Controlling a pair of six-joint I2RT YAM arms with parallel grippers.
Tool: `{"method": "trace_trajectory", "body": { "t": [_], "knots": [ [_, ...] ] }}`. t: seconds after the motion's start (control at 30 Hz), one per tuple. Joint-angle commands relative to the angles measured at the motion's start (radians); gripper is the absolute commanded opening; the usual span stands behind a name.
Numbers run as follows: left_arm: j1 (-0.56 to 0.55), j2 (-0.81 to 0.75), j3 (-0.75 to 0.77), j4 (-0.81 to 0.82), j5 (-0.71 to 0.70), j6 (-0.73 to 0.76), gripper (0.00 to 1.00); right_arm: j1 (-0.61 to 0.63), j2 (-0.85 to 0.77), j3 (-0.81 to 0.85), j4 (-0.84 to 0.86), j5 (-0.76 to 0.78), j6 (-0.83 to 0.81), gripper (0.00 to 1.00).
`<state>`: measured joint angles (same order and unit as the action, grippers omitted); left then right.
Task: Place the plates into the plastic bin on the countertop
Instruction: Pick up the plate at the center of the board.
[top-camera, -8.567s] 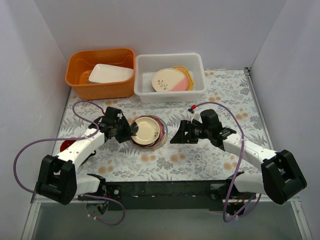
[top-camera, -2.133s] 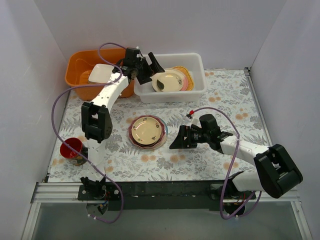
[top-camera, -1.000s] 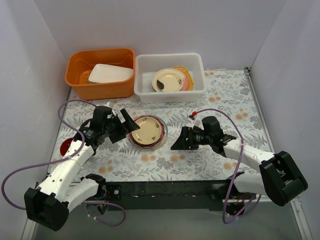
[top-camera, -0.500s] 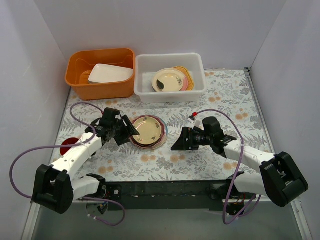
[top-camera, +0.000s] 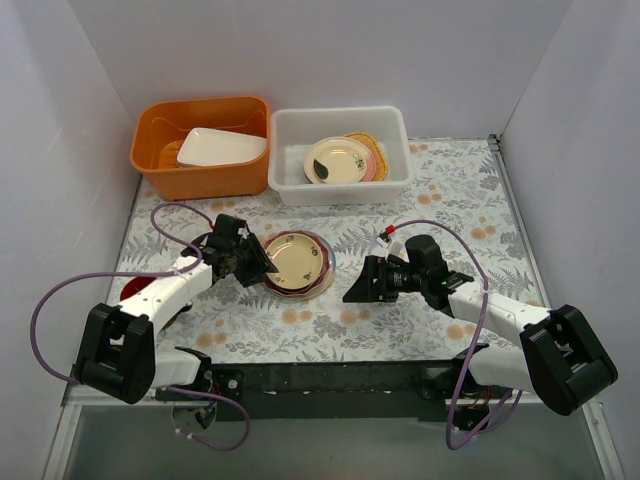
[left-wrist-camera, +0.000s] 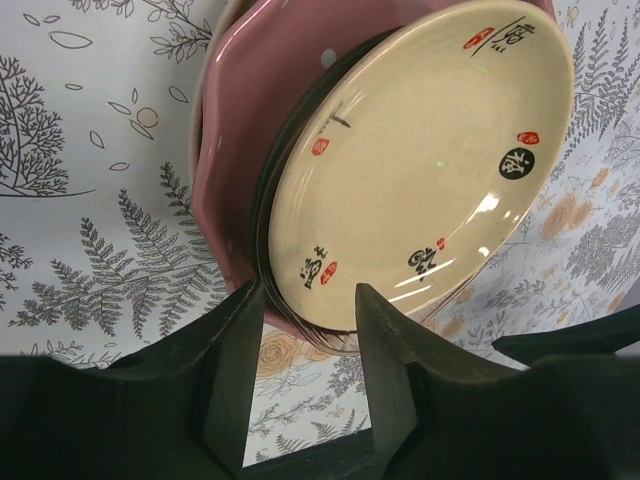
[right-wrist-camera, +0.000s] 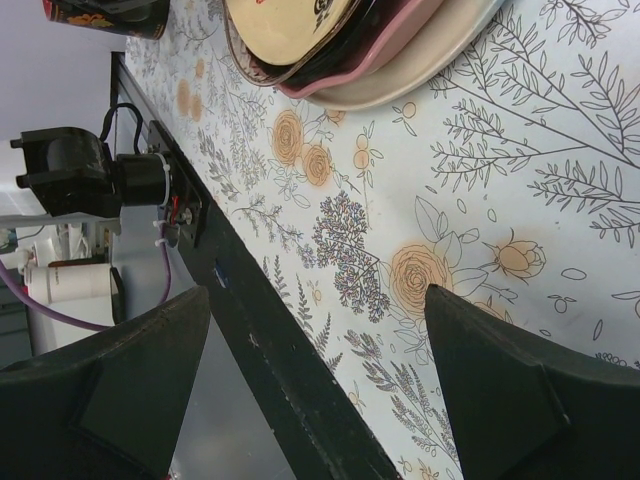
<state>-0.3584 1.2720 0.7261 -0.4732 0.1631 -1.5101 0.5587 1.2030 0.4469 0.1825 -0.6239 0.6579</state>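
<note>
A stack of plates (top-camera: 297, 262) sits mid-countertop: a cream plate with red and black marks (left-wrist-camera: 420, 160) on top, a black one under it, then a pink plate (left-wrist-camera: 232, 140). My left gripper (top-camera: 261, 268) is at the stack's left edge. Its jaws (left-wrist-camera: 308, 295) are open but narrowed, with the top plates' rim between the fingertips. My right gripper (top-camera: 356, 285) hovers wide open right of the stack and holds nothing (right-wrist-camera: 318, 300). The plastic bin (top-camera: 340, 188) at the back holds a cream plate (top-camera: 337, 160) over an orange one (top-camera: 374, 150).
An orange tub (top-camera: 200, 178) with a white rectangular dish (top-camera: 220, 147) stands left of the bin. A red cup (top-camera: 128, 293) sits at the left edge, partly behind my left arm. White walls close in the countertop (top-camera: 450, 200) on three sides.
My left arm came back from the bin, where it left a cream plate, and reached the stack's left edge. Its jaws have narrowed around the top rim. The right arm barely moved.
</note>
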Motion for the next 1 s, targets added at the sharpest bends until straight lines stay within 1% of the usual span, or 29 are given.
{"method": "trace_trajectory", "body": {
  "t": [0.0,0.13,0.17,0.23,0.27,0.3,0.4,0.5,0.77,0.9,0.97],
  "knots": [
    [-0.005,0.012,-0.002,0.030,-0.027,0.017,0.40,0.006,-0.013,0.001,0.023,0.000,-0.006,0.95],
    [-0.004,0.041,-0.020,0.056,-0.014,0.016,0.32,0.006,-0.011,0.001,0.023,0.000,-0.006,0.95],
    [-0.004,0.046,-0.027,0.062,-0.013,0.014,0.27,0.006,-0.011,0.001,0.021,0.000,-0.006,0.95],
    [-0.004,0.053,-0.028,0.073,-0.011,0.014,0.22,0.006,-0.013,0.001,0.018,0.001,-0.006,0.95],
    [-0.004,0.055,-0.031,0.073,-0.011,0.016,0.16,0.006,-0.014,0.001,0.018,0.001,-0.007,0.95],
    [-0.004,0.056,-0.028,0.071,-0.014,0.019,0.13,0.006,-0.013,0.001,0.018,0.003,-0.006,0.95],
    [-0.005,0.063,-0.025,0.067,-0.019,0.024,0.00,0.006,-0.013,0.003,0.017,0.004,-0.007,0.95],
    [-0.004,0.056,-0.021,0.061,-0.023,0.025,0.00,0.006,-0.011,0.004,0.015,0.004,-0.007,0.95],
    [-0.005,-0.022,0.005,0.013,-0.046,0.025,0.00,0.006,-0.005,0.015,0.021,0.009,-0.004,0.95],
    [-0.004,-0.045,0.016,-0.013,-0.056,0.036,0.00,0.006,0.016,0.059,0.028,0.015,-0.001,0.95],
    [-0.004,-0.048,0.015,-0.016,-0.039,0.045,0.00,0.006,0.047,0.084,0.026,0.016,-0.006,0.94]
  ]
}}
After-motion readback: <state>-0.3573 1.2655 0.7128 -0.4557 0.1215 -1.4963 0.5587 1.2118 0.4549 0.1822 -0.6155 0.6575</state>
